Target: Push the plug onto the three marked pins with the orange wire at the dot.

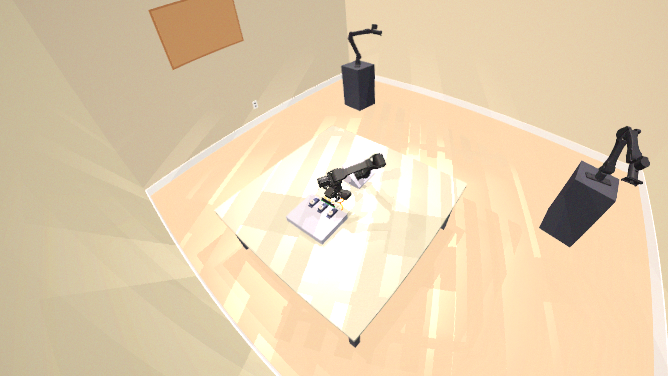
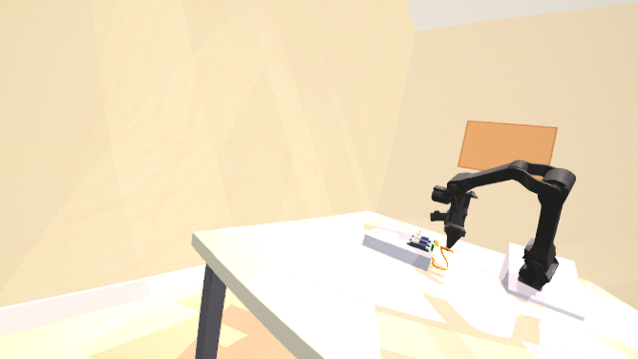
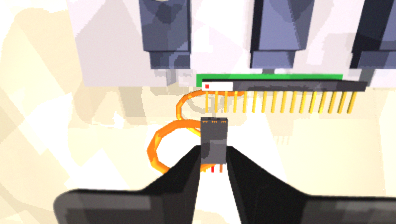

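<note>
My gripper [image 3: 213,150] [image 2: 450,246] is shut on the dark grey plug [image 3: 214,135], seen in the wrist view. The plug's holes face the gold pins [image 3: 273,102] on the near edge of the pale holder [image 3: 110,65] [image 1: 320,230] [image 2: 396,251]. A white band [image 3: 222,86] with a red dot [image 3: 207,86] at its left end marks the three leftmost pins. The plug lies roughly square and in line with them, with a small gap before the pin tips. The orange wire leaves its left, dot side, with red and brown to the right. The height match cannot be told.
The orange lead [image 3: 155,145] [image 2: 441,268] loops left of the plug and passes beneath the leftmost pins. Three blue servo bodies [image 3: 166,27] [image 3: 282,25] [image 3: 382,27] stand on the holder behind the green strip [image 3: 270,77]. Two other arms stand on dark pedestals away from the table.
</note>
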`<state>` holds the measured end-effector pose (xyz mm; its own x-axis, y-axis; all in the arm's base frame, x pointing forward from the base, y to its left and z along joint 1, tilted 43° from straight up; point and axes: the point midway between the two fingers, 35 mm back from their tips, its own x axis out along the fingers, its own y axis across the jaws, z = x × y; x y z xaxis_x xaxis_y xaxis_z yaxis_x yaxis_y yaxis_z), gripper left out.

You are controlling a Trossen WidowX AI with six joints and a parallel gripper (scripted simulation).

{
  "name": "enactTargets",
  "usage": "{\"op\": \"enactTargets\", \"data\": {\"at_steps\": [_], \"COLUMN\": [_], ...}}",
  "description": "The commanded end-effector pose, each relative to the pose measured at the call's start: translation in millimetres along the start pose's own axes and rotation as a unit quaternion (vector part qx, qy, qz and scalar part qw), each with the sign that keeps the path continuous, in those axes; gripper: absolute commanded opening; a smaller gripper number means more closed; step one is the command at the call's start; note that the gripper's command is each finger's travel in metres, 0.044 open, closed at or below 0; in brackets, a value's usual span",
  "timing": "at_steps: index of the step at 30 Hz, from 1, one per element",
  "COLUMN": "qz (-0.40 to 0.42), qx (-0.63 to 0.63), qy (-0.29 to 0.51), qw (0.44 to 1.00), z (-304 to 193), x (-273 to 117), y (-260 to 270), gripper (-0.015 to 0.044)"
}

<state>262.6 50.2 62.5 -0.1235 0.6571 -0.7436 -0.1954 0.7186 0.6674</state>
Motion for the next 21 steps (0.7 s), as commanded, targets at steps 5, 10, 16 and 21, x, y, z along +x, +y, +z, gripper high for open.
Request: {"op": "enactTargets", "data": {"at_steps": [5,10,16,21], "qz": [0.002,0.002,0.002,0.002], "qx": [0.002,0.002,0.002,0.002], "qy": [-0.001,-0.001,-0.001,-0.001], "qw": [1.000,1.000,1.000,1.000], "z": [6,9,13,17], "x": [0,0,0,0], "y": [0,0,0,-1], "gripper": [0.0000,0.0000,0.0000,0.0000]}}
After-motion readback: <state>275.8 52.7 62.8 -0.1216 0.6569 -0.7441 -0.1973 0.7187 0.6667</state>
